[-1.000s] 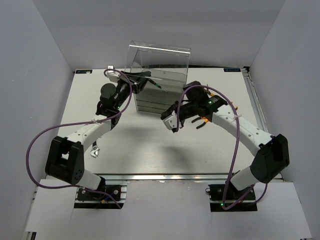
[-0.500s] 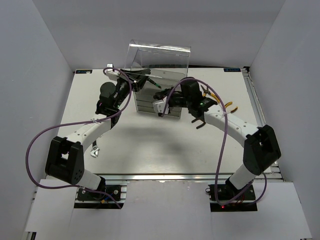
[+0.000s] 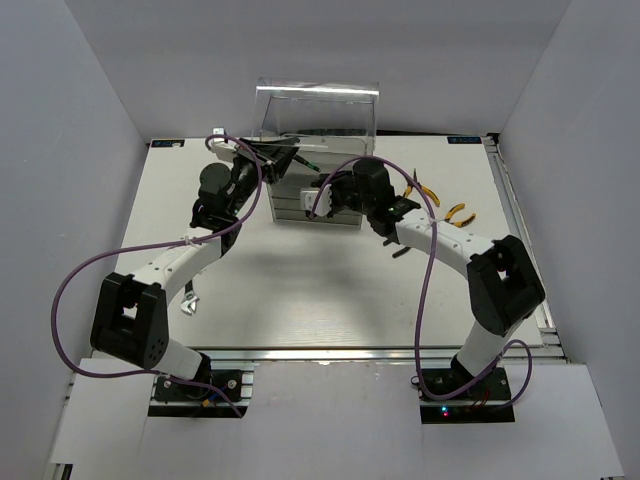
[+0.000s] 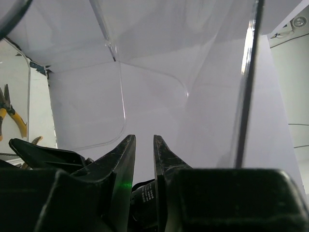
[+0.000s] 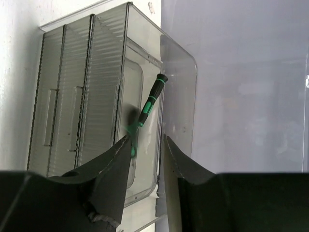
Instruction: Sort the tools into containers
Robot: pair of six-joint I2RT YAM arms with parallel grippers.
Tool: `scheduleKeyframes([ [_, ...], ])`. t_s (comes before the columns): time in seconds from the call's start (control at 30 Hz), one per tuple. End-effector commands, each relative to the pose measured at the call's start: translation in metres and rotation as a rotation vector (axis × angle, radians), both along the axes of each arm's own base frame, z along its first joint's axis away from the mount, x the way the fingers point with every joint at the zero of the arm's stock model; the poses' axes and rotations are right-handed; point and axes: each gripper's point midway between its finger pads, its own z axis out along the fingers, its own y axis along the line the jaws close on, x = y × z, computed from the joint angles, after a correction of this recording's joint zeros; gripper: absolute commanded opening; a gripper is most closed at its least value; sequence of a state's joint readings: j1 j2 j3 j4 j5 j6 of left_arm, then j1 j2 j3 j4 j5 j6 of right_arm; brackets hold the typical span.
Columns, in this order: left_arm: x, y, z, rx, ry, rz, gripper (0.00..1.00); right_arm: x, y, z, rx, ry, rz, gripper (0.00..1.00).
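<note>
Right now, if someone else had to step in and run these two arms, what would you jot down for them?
Left gripper: up against the clear cabinet, jaws nearly together; I cannot tell whether they pinch anything.
Right gripper: at the cabinet's front, jaws a narrow gap apart, pointed at the screwdriver's compartment; grip unclear.
Done: one green-and-black screwdriver lies inside the cabinet.
Left: orange-handled pliers and a second pair on the table right of the cabinet, plus a silver wrench on its left side.
</note>
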State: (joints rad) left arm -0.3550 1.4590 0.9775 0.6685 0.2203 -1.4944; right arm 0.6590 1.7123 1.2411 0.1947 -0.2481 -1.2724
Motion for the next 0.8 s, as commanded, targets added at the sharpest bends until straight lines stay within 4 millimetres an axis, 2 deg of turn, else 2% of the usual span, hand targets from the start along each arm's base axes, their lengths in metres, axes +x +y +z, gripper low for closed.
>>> scheduleKeyframes([
  [0.0,-0.011,0.005,0.047,-0.038,-0.127,0.006,0.33,0.009,-0.003,0.004,0.022,-0.01,-0.04,0.39],
  [0.23,-0.01,0.004,0.05,-0.039,-0.131,0.0,0.33,0.013,-0.012,-0.003,0.025,0.001,-0.093,0.42],
  [0.33,-0.008,0.003,0.05,-0.039,-0.131,-0.001,0.33,0.008,-0.014,-0.006,0.022,0.013,-0.087,0.43],
  [0.4,-0.008,0.004,0.052,-0.042,-0.134,-0.001,0.33,-0.001,-0.012,0.001,0.034,0.023,-0.045,0.46],
  [0.43,-0.008,0.004,0.053,-0.041,-0.137,0.0,0.33,-0.011,-0.013,-0.007,0.006,0.064,-0.008,0.5],
  [0.47,-0.007,0.003,0.054,-0.041,-0.14,-0.002,0.33,-0.029,-0.008,0.003,0.0,0.054,0.101,0.56],
  [0.5,-0.007,0.003,0.055,-0.041,-0.141,-0.003,0.33,-0.043,-0.008,0.001,-0.004,0.102,0.153,0.58],
  [0.53,-0.006,0.003,0.055,-0.041,-0.142,-0.003,0.33,-0.065,-0.013,-0.015,-0.073,0.146,0.241,0.6],
  [0.57,-0.006,0.002,0.055,-0.04,-0.141,-0.005,0.33,-0.088,-0.011,-0.006,-0.056,0.159,0.344,0.62],
  [0.6,-0.005,0.002,0.055,-0.041,-0.142,-0.005,0.33,-0.099,-0.012,-0.007,-0.081,0.154,0.395,0.66],
  [0.63,-0.005,0.002,0.055,-0.04,-0.141,-0.006,0.33,-0.11,-0.015,-0.011,-0.1,0.188,0.429,0.66],
  [0.67,-0.005,0.002,0.055,-0.041,-0.14,-0.007,0.33,-0.13,-0.02,-0.018,-0.116,0.269,0.475,0.66],
  [0.77,-0.005,0.002,0.051,-0.038,-0.134,-0.005,0.33,-0.148,-0.033,-0.038,-0.134,0.4,0.454,0.63],
])
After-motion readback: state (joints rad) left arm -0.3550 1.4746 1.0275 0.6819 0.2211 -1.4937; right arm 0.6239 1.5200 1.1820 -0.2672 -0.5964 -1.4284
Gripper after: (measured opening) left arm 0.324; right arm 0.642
